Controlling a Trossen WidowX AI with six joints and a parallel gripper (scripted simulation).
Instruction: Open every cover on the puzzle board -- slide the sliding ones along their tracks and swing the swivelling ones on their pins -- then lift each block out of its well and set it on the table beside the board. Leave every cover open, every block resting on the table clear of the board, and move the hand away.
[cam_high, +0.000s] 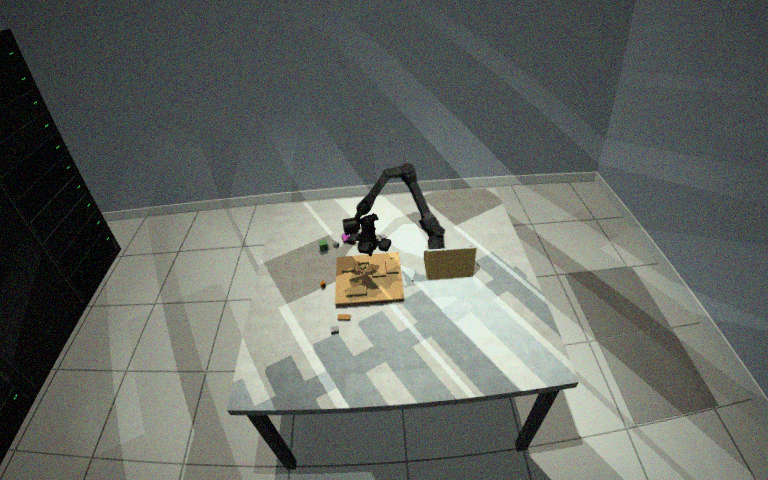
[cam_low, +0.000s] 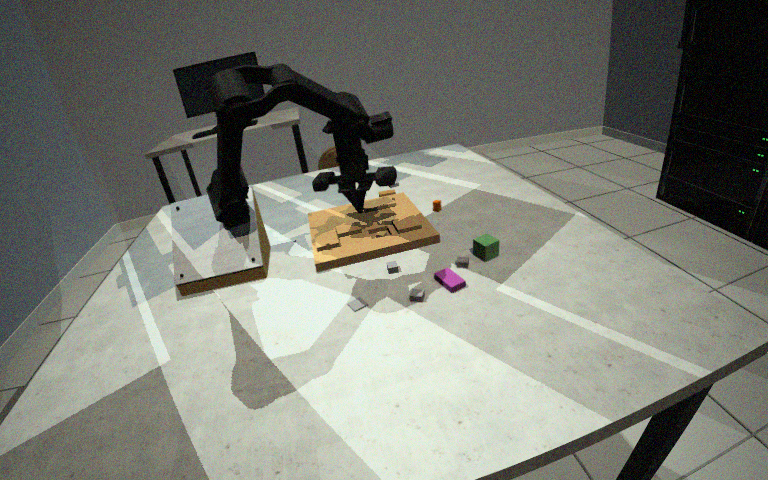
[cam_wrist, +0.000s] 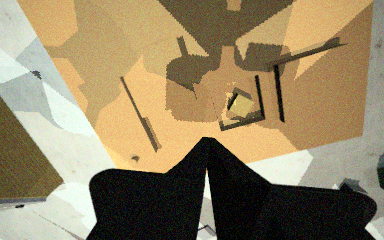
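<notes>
Closed empty above tan wooden puzzle board (cam_high: 369, 297) (cam_low: 376, 255) (cam_wrist: 330, 110), black fingers (cam_low: 360, 210); possible mis-slide of cover from off-centre push.

The top camera looks steeply down from afar, with the puzzle board (cam_high: 396, 294) (cam_low: 373, 251) (cam_wrist: 330, 120) near centre. The exterior camera, closer, looks obliquely across the table (cam_high: 453, 362) (cam_low: 453, 362), the board towards twelve o'clock; the wrist camera peers down at it close up.
</notes>
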